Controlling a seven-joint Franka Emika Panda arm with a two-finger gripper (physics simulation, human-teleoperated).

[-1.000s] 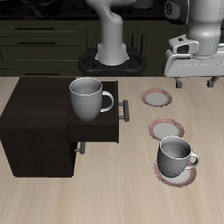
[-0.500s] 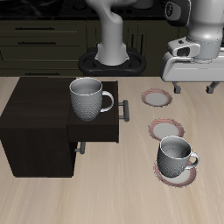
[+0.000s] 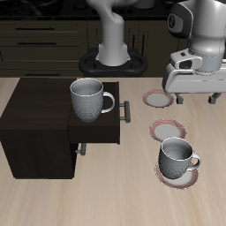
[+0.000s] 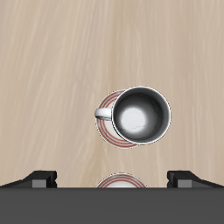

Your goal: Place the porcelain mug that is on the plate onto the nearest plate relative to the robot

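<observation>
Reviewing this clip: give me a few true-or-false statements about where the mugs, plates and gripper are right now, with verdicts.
1. The speckled greyish-white porcelain mug stands on a pink-rimmed round plate near the table's front edge. True.
2. The gripper is closed on that mug. False: it hangs in the air above the plates, holding nothing, fingers spread wide.
3. A second dimpled mug stands in the dark wooden cabinet's drawer. True.
4. All three plates carry mugs. False: the middle plate and the farthest-back plate are bare.
5. The cabinet's drawer is shut. False: it is pulled out.
</observation>
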